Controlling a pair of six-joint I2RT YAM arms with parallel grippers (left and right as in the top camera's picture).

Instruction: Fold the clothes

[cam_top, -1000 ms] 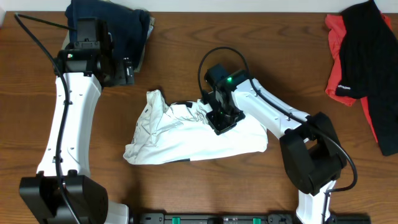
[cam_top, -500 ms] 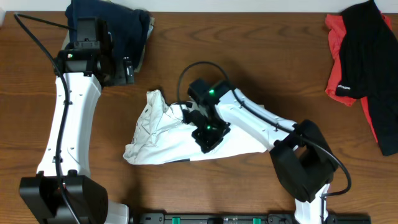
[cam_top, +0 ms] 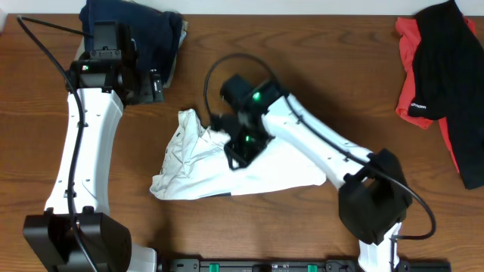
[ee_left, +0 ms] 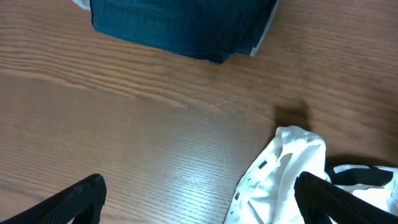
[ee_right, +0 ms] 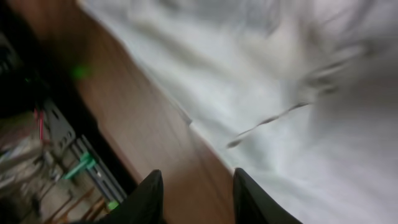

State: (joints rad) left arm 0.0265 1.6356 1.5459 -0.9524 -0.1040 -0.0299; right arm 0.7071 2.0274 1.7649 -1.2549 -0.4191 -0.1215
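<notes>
A white T-shirt with black marks lies crumpled on the wooden table, its left end bunched up. My right gripper hovers over the shirt's upper middle. In the blurred right wrist view its jaws stand apart, with only bare wood between them and the white cloth just beyond. My left gripper is wide open above bare table, up and left of the shirt. Its two black fingertips frame the wood and the shirt's bunched end. Nothing is held.
A folded navy garment sits at the back left, just behind my left gripper, and shows as navy cloth in the left wrist view. A red and black garment pile lies at the far right. A black rail runs along the front edge.
My right gripper has swung left across the shirt and its jaws have come apart, letting go of the cloth. The left arm has not moved.
</notes>
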